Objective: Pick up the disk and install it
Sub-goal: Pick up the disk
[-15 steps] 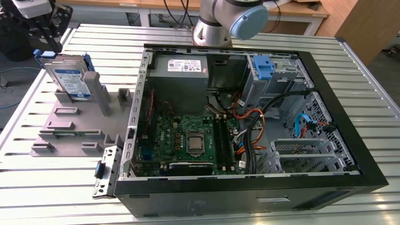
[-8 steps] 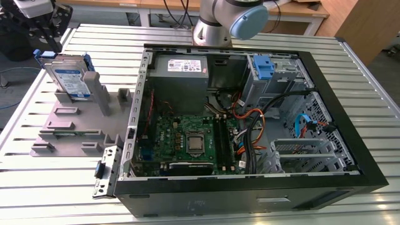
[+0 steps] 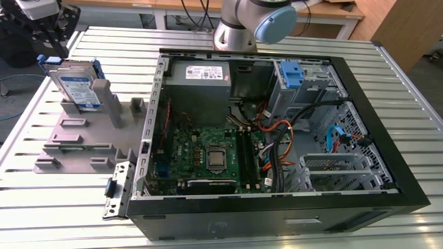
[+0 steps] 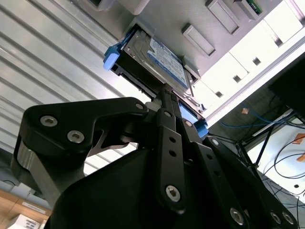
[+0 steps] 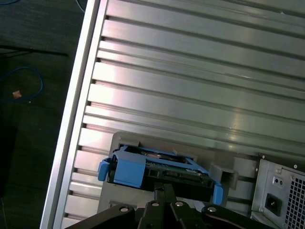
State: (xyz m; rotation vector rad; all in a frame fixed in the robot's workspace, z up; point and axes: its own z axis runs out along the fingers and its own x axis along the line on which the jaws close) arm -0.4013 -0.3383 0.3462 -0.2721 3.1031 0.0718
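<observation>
At the exterior view's far left, the gripper (image 3: pixel 55 47) hangs over the top edge of the disk (image 3: pixel 74 85). The disk stands on edge in a slot at the back of a grey holder fixture (image 3: pixel 76 140), which lies on the slatted metal table (image 3: pixel 62 207). The disk therefore lies straight below the gripper, along the line of its approach. It seems to stand on one short end, with its long axis upright and its labelled face broadside to the exterior view.

In the second wrist view the gripper (image 4: pixel 164 93) meets that top edge about midway between the two blue carrier corners of the disk (image 4: pixel 159 55). In the first wrist view the gripper (image 5: pixel 164 190) sits right at the edge of the disk (image 5: pixel 157 169), and the edge runs crosswise to it. The gripper is pressed together and not pinching the disk, but contact cannot be confirmed.

Towards the exterior view's right, just beside the fixture, stands the open computer case (image 3: pixel 277 205) with its motherboard (image 3: pixel 207 155) and grey power supply (image 3: pixel 201 78). Further right, the drive cage with an upright blue latch (image 3: pixel 292 72) is well apart from the disk. The disk is thus not yet installed.
</observation>
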